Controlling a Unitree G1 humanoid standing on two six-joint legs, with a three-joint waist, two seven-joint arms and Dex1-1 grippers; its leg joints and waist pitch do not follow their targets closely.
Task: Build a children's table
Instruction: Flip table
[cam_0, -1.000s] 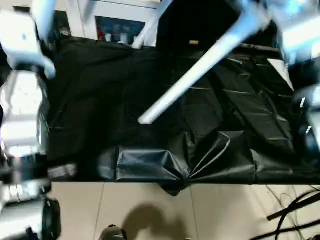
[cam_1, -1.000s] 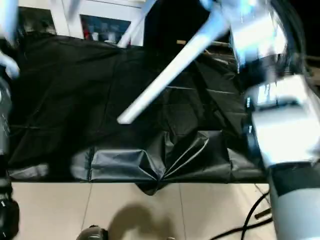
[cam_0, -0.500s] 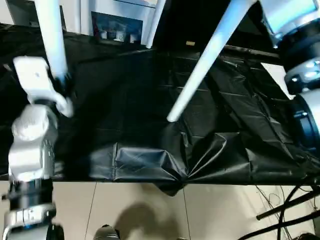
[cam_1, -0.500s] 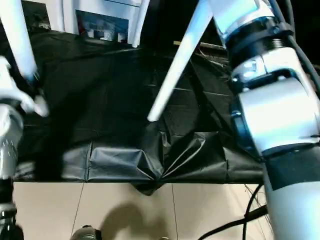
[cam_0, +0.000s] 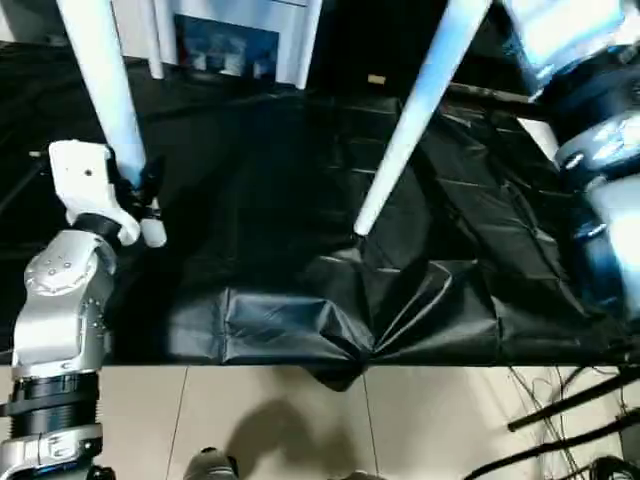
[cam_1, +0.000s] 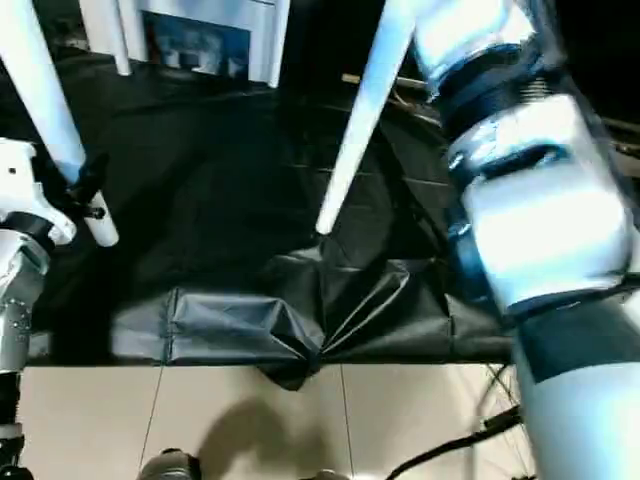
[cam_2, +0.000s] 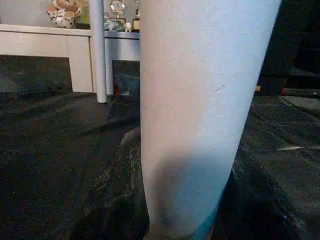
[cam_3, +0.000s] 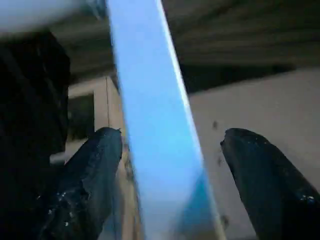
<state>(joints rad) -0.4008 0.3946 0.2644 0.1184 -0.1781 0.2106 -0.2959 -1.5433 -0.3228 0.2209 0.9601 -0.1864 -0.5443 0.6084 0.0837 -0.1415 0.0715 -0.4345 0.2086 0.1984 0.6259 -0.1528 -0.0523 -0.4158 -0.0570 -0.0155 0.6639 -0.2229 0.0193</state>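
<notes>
White table legs rise over the black sheet (cam_0: 300, 200). The left gripper (cam_0: 140, 190) pinches one leg (cam_0: 100, 70) near its foot, above the sheet's left side. The right gripper (cam_3: 170, 185) stands spread around another leg (cam_0: 410, 110), whose tip rests on the sheet's middle.

left gripper (cam_0: 140, 195) grips white leg (cam_0: 100, 80) | second leg (cam_0: 415, 115) on black sheet (cam_0: 260, 220)

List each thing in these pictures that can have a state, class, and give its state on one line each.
left leg: steeply tilted, clamped near its lower end, tip on the sheet.
left gripper: shut on the left leg.
right leg: slanted, its lower tip at the sheet.
right gripper: open, fingers apart on either side of the right leg.
black sheet: spread over the bench, creased and bunched at its front edge.
</notes>
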